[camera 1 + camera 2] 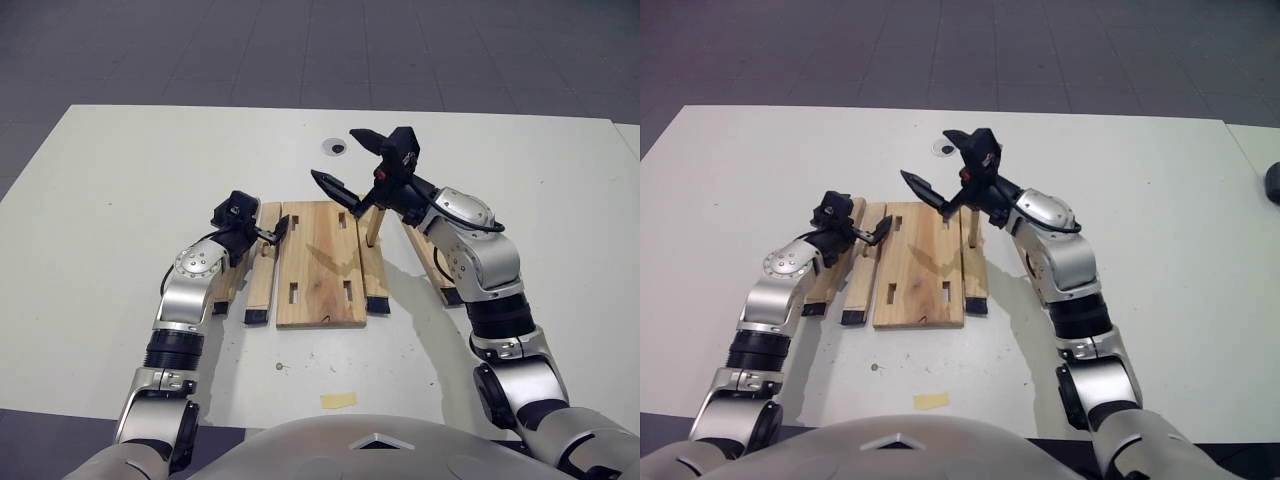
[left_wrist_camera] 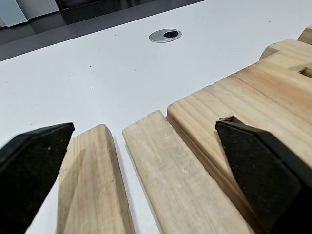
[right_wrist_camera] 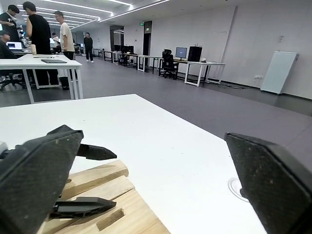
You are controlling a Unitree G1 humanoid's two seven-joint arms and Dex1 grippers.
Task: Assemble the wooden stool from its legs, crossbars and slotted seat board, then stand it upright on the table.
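Observation:
The slotted seat board [image 1: 320, 265] lies flat mid-table. Two wooden legs [image 1: 262, 272] lie side by side at its left edge. Another leg [image 1: 374, 270] with a black foot lies along its right edge, and one more piece [image 1: 432, 258] sits partly hidden under my right arm. My left gripper [image 1: 268, 234] is open, low over the far ends of the left legs [image 2: 165, 170], with one finger [image 2: 34, 161] on each side. My right gripper [image 1: 346, 162] hovers wide open above the board's far edge, holding nothing.
A round cable grommet [image 1: 337, 147] is set in the white table [image 1: 120, 190] just beyond the right gripper. A yellow tape scrap [image 1: 338, 400] and a small speck [image 1: 279, 366] lie near the front edge. Bare table extends left and right.

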